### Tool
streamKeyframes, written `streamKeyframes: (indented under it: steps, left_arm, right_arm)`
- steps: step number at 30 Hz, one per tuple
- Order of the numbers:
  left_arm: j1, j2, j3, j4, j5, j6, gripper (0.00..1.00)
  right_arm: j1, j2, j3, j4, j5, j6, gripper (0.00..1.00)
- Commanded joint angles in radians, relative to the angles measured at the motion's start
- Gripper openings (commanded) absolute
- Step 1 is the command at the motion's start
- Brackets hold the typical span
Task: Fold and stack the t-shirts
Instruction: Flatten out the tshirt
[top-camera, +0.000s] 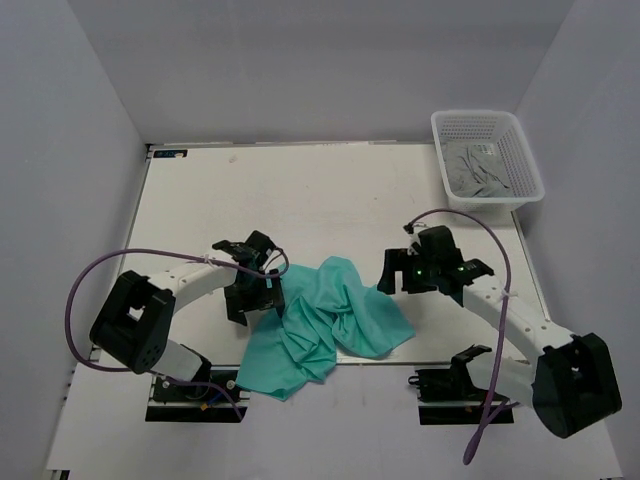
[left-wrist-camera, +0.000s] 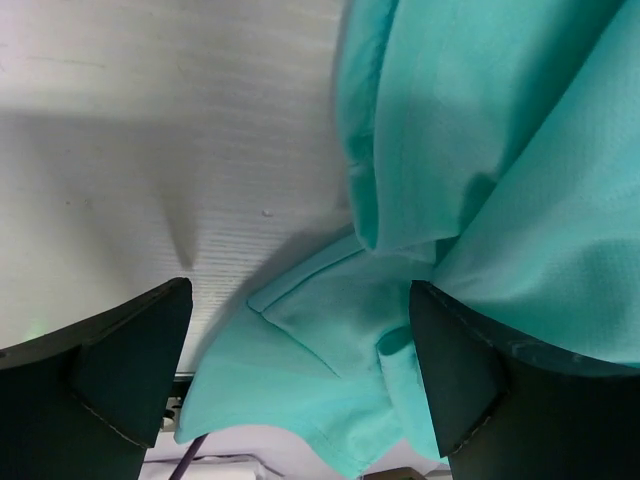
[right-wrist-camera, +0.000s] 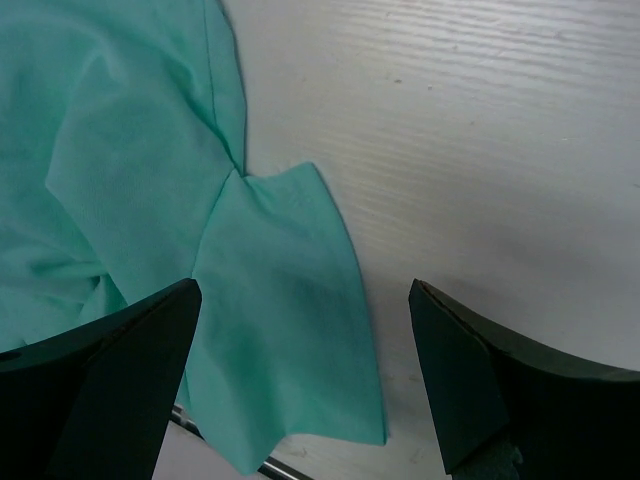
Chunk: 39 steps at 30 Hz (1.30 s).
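Crumpled teal t-shirt (top-camera: 330, 325); heaped folds

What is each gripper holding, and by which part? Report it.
Nothing is held. The left gripper and the right gripper are both open above the crumpled teal t-shirt.

Teal t-shirt (top-camera: 330, 320) first: soft thin cloth, matt, and up close a fine knitted weave shows, with stitched hems. The table (top-camera: 300, 190) under it is white and matt, faint wood-like streaks running across it in both wrist views. Left gripper (left-wrist-camera: 300, 300) has dark fingers (left-wrist-camera: 130, 370), smooth matt plastic by the look; same finish on the right gripper (right-wrist-camera: 305, 290). Over to the basket (top-camera: 525, 160): white plastic mesh, with grey cloth (top-camera: 475, 170) inside. Left arm (top-camera: 185, 283) and right arm (top-camera: 510, 320) wear smooth white and black shells, and the cable (top-camera: 150, 251) is purple and sleek
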Motion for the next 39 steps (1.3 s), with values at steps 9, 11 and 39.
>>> streamKeyframes:
  steps: [9,11,39]
  left_arm:
    - [-0.066,0.011,-0.004,0.111,-0.043,-0.037,0.98]
    - [-0.066,0.050,0.008,0.143,-0.054,-0.028,0.96]
    - [-0.066,-0.316,0.370,0.179,-0.531,0.023,0.00]
  right_arm:
    - [0.238,0.195,0.057,-0.088,0.287,0.036,0.88]
    - [0.261,0.252,0.062,-0.079,0.303,0.041,0.88]
    - [0.284,-0.131,0.247,0.112,0.663,0.033,0.00]
